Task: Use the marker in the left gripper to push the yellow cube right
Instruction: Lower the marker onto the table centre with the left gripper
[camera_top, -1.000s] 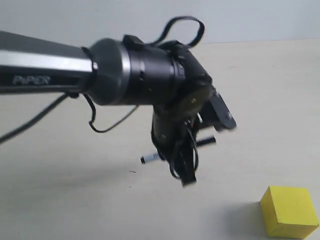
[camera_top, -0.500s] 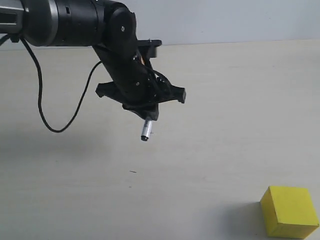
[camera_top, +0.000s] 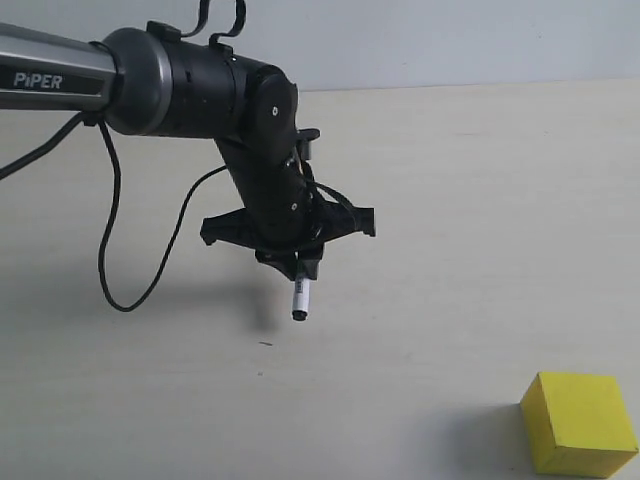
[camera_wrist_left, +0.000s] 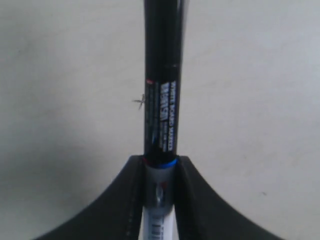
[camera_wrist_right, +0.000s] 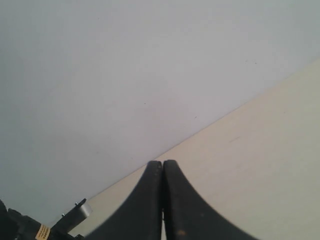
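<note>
While the left gripper clamps the whiteboard marker pointing down over the table centre, the yellow cube sits near the front right corner; best to drop low beside its left face, then sweep right.

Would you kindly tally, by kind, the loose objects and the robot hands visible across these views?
Marker: 1
Yellow cube: 1
Robot hands: 2, the left hand and the right hand
Total: 4
</note>
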